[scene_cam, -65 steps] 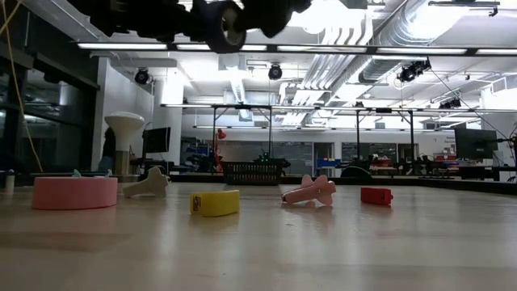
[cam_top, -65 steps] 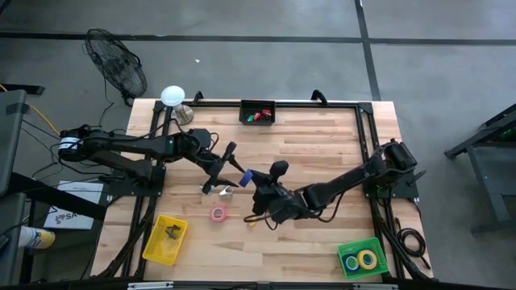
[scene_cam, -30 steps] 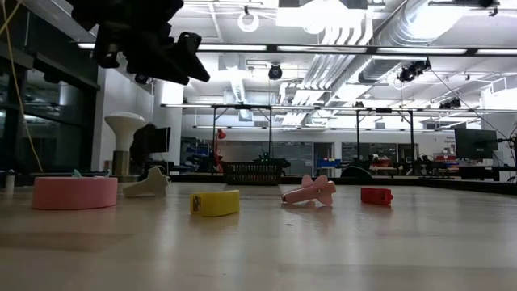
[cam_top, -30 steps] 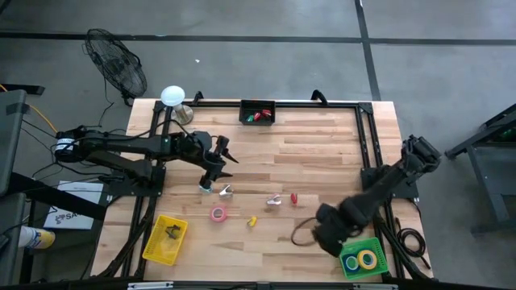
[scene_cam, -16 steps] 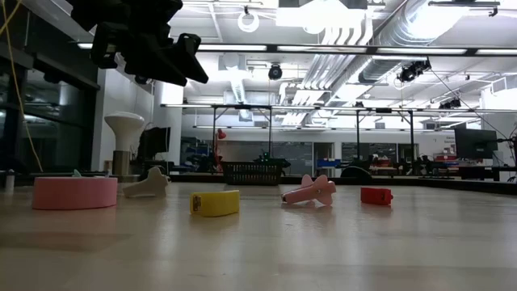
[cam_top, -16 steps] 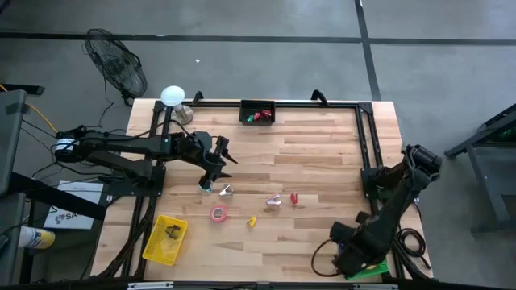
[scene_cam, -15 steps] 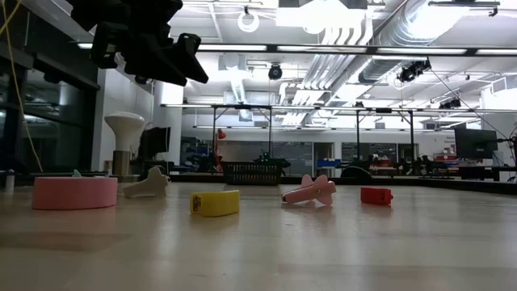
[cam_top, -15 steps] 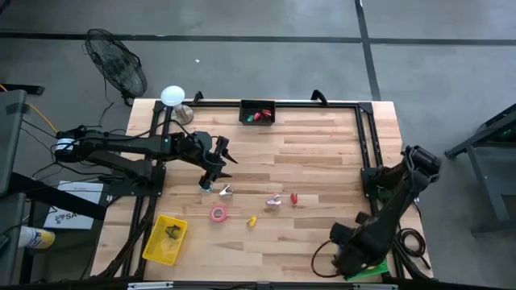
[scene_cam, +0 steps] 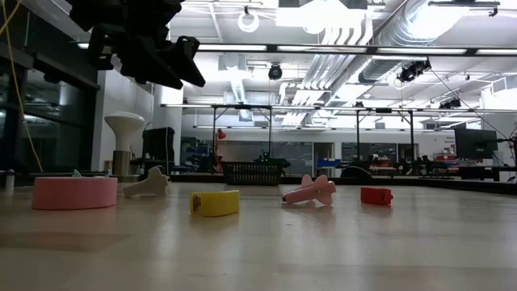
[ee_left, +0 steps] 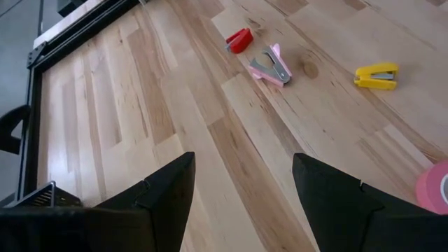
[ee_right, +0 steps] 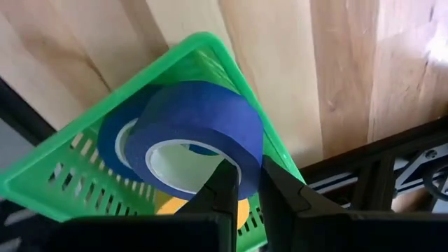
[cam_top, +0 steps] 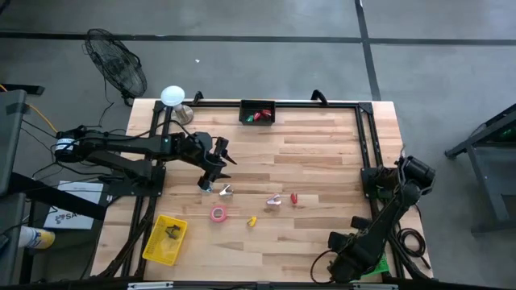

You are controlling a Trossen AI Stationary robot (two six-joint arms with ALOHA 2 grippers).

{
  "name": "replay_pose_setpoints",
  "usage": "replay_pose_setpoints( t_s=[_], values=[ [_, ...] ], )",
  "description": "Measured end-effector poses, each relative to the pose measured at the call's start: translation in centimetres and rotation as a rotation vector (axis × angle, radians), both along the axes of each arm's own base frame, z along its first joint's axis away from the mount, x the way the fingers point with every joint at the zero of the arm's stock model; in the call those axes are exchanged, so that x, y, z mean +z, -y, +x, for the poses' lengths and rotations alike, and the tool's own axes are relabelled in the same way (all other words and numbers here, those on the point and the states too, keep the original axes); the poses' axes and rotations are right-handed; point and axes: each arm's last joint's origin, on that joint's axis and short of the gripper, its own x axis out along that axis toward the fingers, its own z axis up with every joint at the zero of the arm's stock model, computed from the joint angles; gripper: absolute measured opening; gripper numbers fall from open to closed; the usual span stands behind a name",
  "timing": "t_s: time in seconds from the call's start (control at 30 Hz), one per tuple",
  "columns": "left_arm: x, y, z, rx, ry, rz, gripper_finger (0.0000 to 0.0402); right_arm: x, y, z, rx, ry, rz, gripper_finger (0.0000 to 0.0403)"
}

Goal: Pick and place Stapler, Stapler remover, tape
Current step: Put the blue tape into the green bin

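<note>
At the lower right of the high view, nearest the camera edge of the surface, the right pincer is hanging over the green basket, its fingers pinching the wall of a blue tape roll; another blue roll and a yellow one are already lying inside that basket. So the step in hand is, in my judgement, dropping this tape into its bin: the next move is calling for the roll to be lowered clear of the rim and then let go, taking care that it is not catching on the basket's edge. Farther up, in the lower middle of the high view, a pink tape roll is waiting on the wood, with a yellow stapler just beside it, then a pink staple remover and a red stapler a little beyond. At the lower left a yellow bin is sitting with something dark in it. Left of centre, the left pincer is hovering above the surface with its fingers spread and nothing between them, near a pale staple remover. At the top centre a black bin is holding red and green pieces.
</note>
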Motion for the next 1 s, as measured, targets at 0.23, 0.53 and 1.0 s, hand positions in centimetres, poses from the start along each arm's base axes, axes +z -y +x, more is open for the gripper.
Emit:
replay_pose_setpoints(
  t_s=[0.23, 0.53, 1.0],
  values=[
    [0.01, 0.0, 0.0, 0.0, 0.001, 0.001, 0.0237, 0.02, -0.28, -0.26, 0.046, -0.022, 0.04, 0.0027],
    [-0.03, 0.01, -0.02, -0.003, -0.003, 0.003, 0.0237, -0.09, -0.91, 0.13, 0.194, 0.011, 0.163, 0.0028],
    [-0.24, 0.02, -0.16, -0.004, -0.029, 0.003, 0.0237, -0.03, -0.99, -0.03, 0.233, -0.039, 0.223, 0.0089]
  ],
)
